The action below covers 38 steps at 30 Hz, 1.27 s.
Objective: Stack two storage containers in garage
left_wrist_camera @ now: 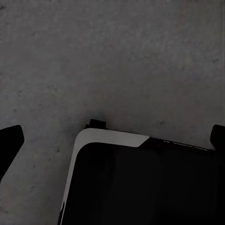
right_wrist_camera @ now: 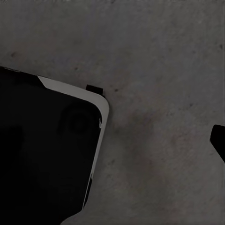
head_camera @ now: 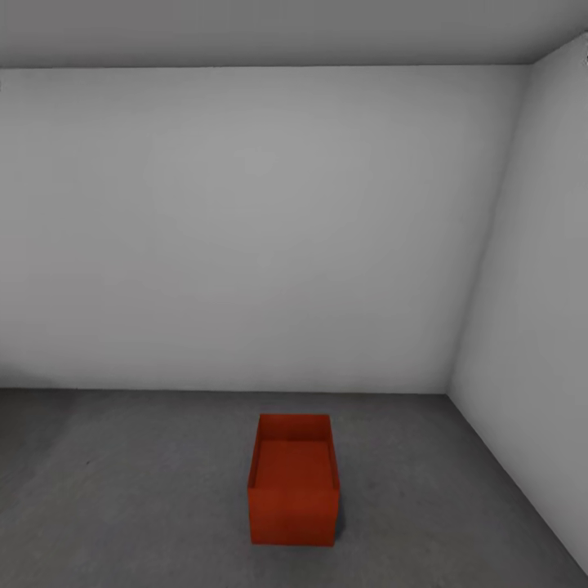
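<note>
A single red-orange storage container [head_camera: 293, 482] sits open-topped on the dark grey, mottled concrete floor [head_camera: 147, 490] of the garage, its short side facing the robot's head camera and its inside bare. It stands apart from both walls, nearer the corner where the pale back wall [head_camera: 245, 229] meets the side wall [head_camera: 531, 286] on the robot's right.

In the left wrist view, the left pincer [left_wrist_camera: 112, 140] points down at the same concrete; the dark tips of its two fingers [left_wrist_camera: 10, 140] show at opposite edges of the picture, set wide apart with nothing between them but floor and a corner of the robot's black, white-trimmed base [left_wrist_camera: 140, 187].

In the right wrist view, one dark fingertip [right_wrist_camera: 218, 140] of the right pincer shows at the picture's edge above the concrete, beside another rounded corner of the base [right_wrist_camera: 47, 150]. With its partner at the opposite edge, dark against the black base, that pincer stands wide open.
</note>
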Motion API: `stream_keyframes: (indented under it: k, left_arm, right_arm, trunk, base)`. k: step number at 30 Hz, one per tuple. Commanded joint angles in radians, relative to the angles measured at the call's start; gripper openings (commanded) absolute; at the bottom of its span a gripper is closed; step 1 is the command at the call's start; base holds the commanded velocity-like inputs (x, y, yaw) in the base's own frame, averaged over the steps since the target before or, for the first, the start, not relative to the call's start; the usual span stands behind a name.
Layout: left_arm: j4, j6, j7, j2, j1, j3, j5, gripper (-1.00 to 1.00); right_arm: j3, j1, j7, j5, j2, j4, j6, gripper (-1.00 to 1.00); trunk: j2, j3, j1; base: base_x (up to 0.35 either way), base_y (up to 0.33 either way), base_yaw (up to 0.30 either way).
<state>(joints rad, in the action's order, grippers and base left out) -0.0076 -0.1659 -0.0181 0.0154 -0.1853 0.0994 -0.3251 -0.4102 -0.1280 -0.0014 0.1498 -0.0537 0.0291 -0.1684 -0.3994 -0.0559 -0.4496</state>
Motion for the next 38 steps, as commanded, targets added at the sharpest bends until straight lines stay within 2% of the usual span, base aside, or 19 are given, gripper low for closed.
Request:
stream_keyframes:
  k: [1, 38]
  left_arm:
    - [0.000, -0.003, -0.002, 0.001, 0.000, 0.008, -0.010, 1.00]
    - [-0.001, -0.003, -0.002, 0.001, 0.000, 0.009, -0.009, 1.00]
  right_arm:
    - [-0.009, -0.001, 0.000, 0.009, 0.000, 0.003, -0.005, 1.00]
    - [-0.008, -0.001, -0.009, 0.001, 0.001, 0.003, -0.002, 1.00]
  trunk:
    - [-0.001, -0.001, 0.000]
    - [-0.001, -0.003, 0.000]
  base:
    - [0.000, 0.000, 0.000]
    - [0.000, 0.000, 0.000]
